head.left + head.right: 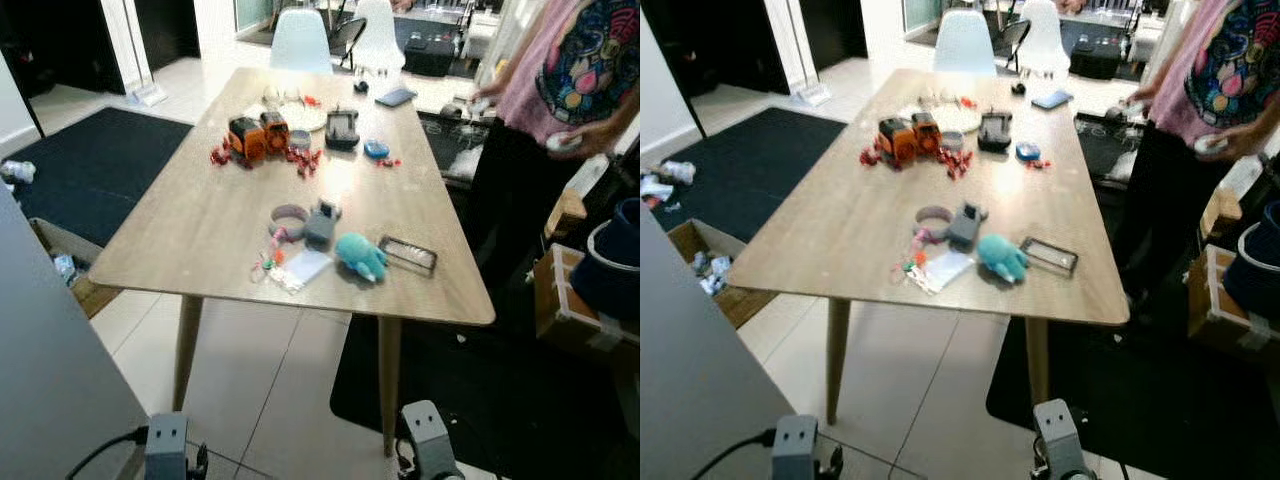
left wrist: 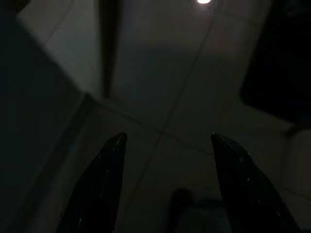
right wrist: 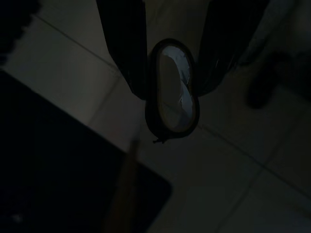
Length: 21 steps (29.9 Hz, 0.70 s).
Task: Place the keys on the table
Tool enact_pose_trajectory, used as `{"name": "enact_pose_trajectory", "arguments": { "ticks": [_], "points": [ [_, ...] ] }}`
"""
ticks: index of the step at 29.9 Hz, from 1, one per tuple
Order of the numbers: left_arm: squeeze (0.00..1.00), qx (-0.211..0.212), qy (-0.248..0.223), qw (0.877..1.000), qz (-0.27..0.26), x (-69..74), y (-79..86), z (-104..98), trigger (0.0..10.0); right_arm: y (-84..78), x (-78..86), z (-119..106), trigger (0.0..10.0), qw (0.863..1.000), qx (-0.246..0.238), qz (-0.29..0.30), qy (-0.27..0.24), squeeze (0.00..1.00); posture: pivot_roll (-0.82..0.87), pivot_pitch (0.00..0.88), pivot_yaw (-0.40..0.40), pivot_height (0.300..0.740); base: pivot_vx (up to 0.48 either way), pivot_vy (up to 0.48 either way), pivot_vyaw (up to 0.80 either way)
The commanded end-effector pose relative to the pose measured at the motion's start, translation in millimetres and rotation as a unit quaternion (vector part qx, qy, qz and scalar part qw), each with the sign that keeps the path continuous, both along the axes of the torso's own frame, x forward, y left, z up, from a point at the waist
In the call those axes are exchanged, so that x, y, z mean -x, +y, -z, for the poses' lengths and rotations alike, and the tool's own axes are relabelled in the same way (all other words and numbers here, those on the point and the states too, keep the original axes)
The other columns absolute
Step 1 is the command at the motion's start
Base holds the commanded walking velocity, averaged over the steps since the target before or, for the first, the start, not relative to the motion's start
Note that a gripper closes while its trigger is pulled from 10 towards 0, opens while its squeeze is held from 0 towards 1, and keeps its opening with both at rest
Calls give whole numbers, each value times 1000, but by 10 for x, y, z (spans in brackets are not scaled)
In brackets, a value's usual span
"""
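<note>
Grippers hang low over the tiled floor (image 2: 194, 87) before the table (image 1: 200, 230): the left gripper (image 2: 167, 165) has its fingers spread wide and empty, while the right gripper (image 3: 170, 73) pinches a dark oval ring (image 3: 172, 90) between its fingers. Farther off, keys (image 1: 272, 262) lie on the table near its front edge, just beside a teal plush (image 1: 360, 256) and a grey block (image 1: 322, 224). Beyond these stand orange toys (image 1: 257, 135), and a person (image 1: 560, 90) stands at the table's right.

The bench (image 1: 200, 230) is light brown wood. A blue-green soft toy (image 1: 360, 256) lies well in front of two orange toy trucks (image 1: 258, 135). The rug (image 1: 95, 165) is dark.
</note>
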<state>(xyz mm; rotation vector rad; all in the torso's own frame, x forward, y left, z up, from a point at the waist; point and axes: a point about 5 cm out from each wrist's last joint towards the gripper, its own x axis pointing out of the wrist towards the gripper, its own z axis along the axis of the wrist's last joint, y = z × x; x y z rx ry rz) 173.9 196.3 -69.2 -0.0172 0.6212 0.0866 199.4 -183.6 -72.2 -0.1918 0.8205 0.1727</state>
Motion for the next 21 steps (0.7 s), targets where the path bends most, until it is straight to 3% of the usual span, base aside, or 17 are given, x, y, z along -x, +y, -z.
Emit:
{"name": "enact_pose_trajectory", "arguments": {
  "ticks": [1,21],
  "points": [
    [0,4,7,1000,-8,33,-5,21,10000,19,49,31,10000,1000,-2,0,10,0,78,63,-55,740,0,0,0],
    [0,6,9,1000,-8,32,13,20,10000,18,40,28,10000,1000,-3,3,10,0,81,66,-51,740,0,0,0]
  ]
}}
